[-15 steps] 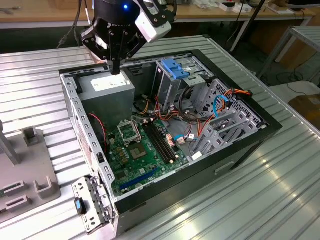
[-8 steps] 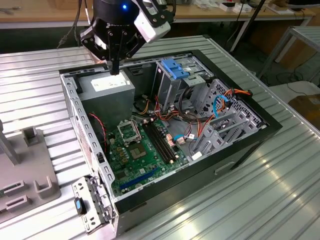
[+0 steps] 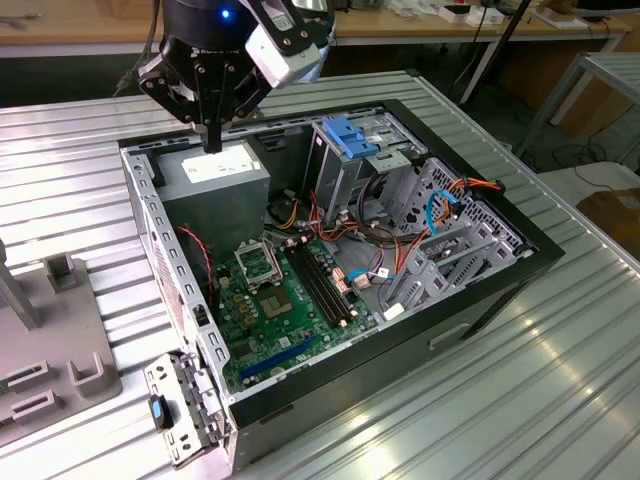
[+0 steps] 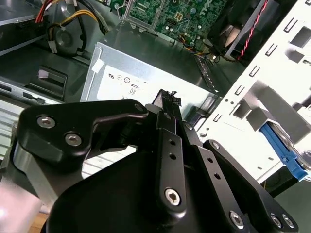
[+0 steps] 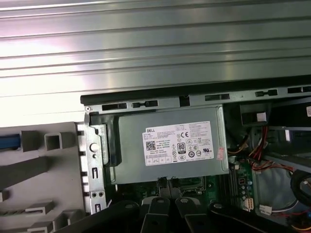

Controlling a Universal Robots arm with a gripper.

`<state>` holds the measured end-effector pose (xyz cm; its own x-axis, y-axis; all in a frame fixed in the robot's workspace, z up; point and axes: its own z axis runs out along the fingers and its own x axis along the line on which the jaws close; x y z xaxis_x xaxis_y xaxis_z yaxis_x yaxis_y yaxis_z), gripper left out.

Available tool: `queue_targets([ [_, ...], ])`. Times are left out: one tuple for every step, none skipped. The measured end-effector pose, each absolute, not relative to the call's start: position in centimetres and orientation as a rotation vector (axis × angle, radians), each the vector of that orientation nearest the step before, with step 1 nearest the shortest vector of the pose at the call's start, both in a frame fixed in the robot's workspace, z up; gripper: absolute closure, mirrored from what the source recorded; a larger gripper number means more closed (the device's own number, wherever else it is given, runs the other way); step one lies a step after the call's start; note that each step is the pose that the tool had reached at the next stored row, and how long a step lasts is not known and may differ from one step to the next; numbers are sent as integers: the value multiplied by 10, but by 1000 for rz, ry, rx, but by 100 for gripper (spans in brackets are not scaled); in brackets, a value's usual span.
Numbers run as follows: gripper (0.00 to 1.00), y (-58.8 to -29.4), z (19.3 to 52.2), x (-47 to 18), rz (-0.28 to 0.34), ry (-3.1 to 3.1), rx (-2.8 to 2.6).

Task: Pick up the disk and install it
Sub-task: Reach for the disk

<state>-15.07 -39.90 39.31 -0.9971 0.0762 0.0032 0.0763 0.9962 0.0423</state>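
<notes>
Judging by a blue rail, the disk (image 5: 9,141) is taken to lie at the grey fixture (image 3: 60,350) on the table, just outside the case's (image 3: 400,370) perforated wall; it is best approached squarely, the claw opened before descent. The gripper (image 3: 212,138) is hung upright over the power supply (image 3: 235,170) in the case's far corner at the exterior view's left, fingers pressed together on nothing.

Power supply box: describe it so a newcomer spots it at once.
On the ribbed metal table lies an open computer case. In its far corner on the exterior view's left, below the gripper, sits the power supply box. It is the grey metal block with a white sticker, unlike the green circuit board beside it.
</notes>
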Motion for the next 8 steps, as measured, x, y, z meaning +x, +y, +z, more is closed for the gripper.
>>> queue_targets([
  [89, -399, 393, -153, -67, -3137, -120],
  [89, -399, 393, -155, -66, -3137, -120],
  [89, -399, 393, -156, -67, -3137, -120],
  [89, -399, 393, -157, -66, -3137, -120],
  [89, -399, 393, -158, -67, -3137, -120],
  [89, -399, 393, -159, -66, -3137, -120],
  [89, -399, 393, -160, -67, -3137, -120],
  [89, -399, 393, -161, -67, -3137, -120],
])
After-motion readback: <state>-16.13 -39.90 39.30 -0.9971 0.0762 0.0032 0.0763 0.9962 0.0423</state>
